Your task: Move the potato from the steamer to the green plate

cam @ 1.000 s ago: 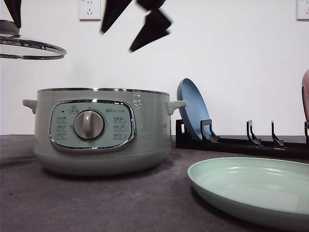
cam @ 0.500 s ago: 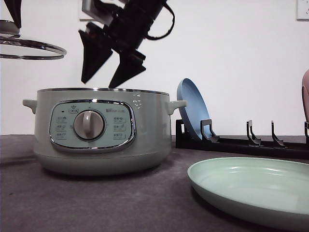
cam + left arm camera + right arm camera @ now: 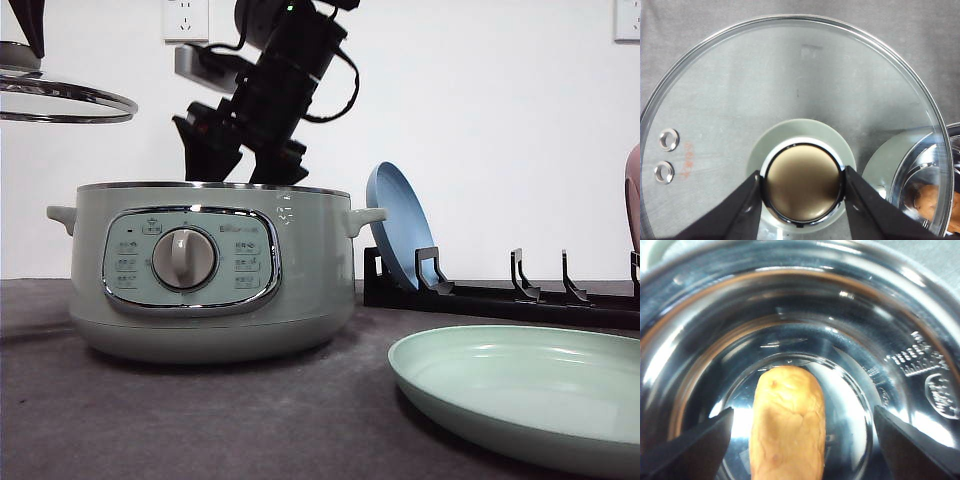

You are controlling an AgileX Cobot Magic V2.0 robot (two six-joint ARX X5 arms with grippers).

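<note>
- Potato [image 3: 787, 422]: an orange-brown, rounded oblong with matte, faintly veined skin, lying on the polished metal floor of the steamer [image 3: 205, 270], midway between the spread jaws of the right gripper [image 3: 800, 440], neither finger touching it.
- Mirror-bright curved inner wall rings the potato just beyond both jaw tips; embossed markings sit on the wall past one finger.
- From the front, the right gripper [image 3: 240, 165] dips behind the steamer's chrome rim, its black body and cable above; the sage-green shell, central dial and side handles hide the tips.
- Left gripper [image 3: 802, 200] has its jaws pinched on the round metallic knob of the glass lid [image 3: 790, 90], held in the air beside the pot over the grey worktop [image 3: 200, 420].
- Green plate [image 3: 520, 395], smooth, shallow and glossy, lies on the worktop well apart from both jaws.
- Behind it, a blue plate [image 3: 398, 225] leans upright in a black rack [image 3: 500, 295].
</note>
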